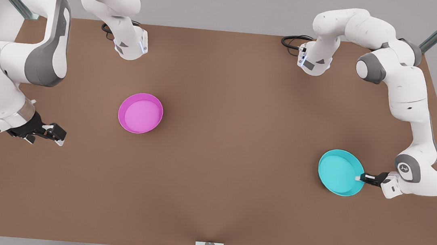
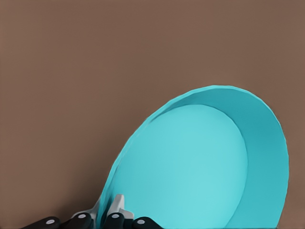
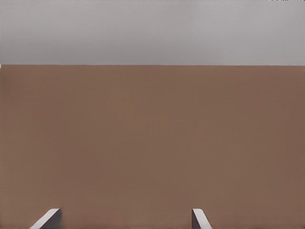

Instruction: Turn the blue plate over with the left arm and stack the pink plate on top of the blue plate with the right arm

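Brown table [image 1: 213, 170], broad and bare between two dishes. Pink plate [image 1: 140, 112] flat toward the front view's left, well apart from the blue plate [image 1: 340, 172] at the front view's right. Blue plate tilted, rim pinched by the left gripper [image 1: 360, 178]. Right gripper [image 1: 55, 133] spread wide, idle beside the pink plate. Best rolled over slowly, pinch kept firm, landing gentle, rim downward.

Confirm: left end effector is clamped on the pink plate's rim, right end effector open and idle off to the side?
Wrong plate. The left end effector grips the rim of the blue plate, as the left wrist view shows. The pink plate lies untouched on the table. The right end effector is open and waiting, as stated.
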Robot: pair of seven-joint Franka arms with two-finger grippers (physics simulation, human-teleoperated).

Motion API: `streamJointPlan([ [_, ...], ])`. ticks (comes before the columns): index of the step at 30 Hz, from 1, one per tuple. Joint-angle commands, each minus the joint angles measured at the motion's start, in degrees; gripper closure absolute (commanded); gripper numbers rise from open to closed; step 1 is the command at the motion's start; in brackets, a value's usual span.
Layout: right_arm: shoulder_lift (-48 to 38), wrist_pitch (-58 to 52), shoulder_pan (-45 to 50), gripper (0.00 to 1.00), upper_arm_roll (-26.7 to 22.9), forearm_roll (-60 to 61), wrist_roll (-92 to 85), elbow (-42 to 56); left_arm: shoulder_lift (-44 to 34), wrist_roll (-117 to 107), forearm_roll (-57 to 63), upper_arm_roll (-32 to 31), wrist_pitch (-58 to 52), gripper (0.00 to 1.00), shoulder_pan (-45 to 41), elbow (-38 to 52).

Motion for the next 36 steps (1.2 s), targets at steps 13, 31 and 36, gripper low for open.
streamJointPlan([
  [13,0.0,-0.09,0.0,0.0,0.0,0.0,-0.01,0.0,-3.84,-3.72,-0.98,-0.16,-6.3,0.79,-1.76,0.2],
  [31,-0.09,-0.26,-0.52,0.0,-0.09,0.26,-0.1,-0.09,-12.1,-18.13,17.99,0.02,-11.57,0.79,-17.13,0.2],
  [36,-0.09,-0.26,-0.52,0.0,-0.09,0.26,-0.1,-0.09,-14.04,-23.4,23.97,0.1,-13.24,0.79,-23.19,-0.06],
])
